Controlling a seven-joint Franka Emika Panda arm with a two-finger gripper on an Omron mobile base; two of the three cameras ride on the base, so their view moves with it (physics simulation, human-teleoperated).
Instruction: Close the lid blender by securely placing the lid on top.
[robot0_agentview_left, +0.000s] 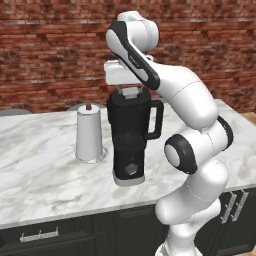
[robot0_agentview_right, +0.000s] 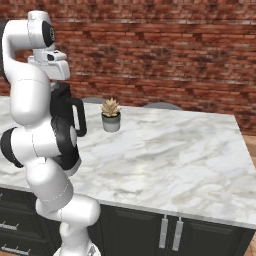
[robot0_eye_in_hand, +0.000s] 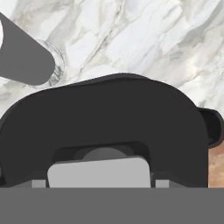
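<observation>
The black blender (robot0_agentview_left: 129, 142) stands on the marble counter (robot0_agentview_left: 40, 185), its handle pointing right. In the right base view the blender (robot0_agentview_right: 70, 112) is partly hidden behind my arm. The lid (robot0_agentview_left: 129, 93) is at the very top of the jar, its light grey centre showing between my fingers. My gripper (robot0_agentview_left: 129, 91) hangs straight above the jar, open, with its fingers on either side of the lid's grey centre. In the hand view the black lid (robot0_eye_in_hand: 109, 113) spreads wide, and its grey centre (robot0_eye_in_hand: 99, 173) lies close at the bottom. I cannot tell whether the lid is fully seated.
A white-grey cylinder with a dark red knob (robot0_agentview_left: 89, 132) stands just left of the blender, also seen as the cylinder (robot0_eye_in_hand: 22, 57) in the hand view. A small potted plant (robot0_agentview_right: 111, 116) sits further back. A brick wall runs behind the counter, and dark cabinets are below.
</observation>
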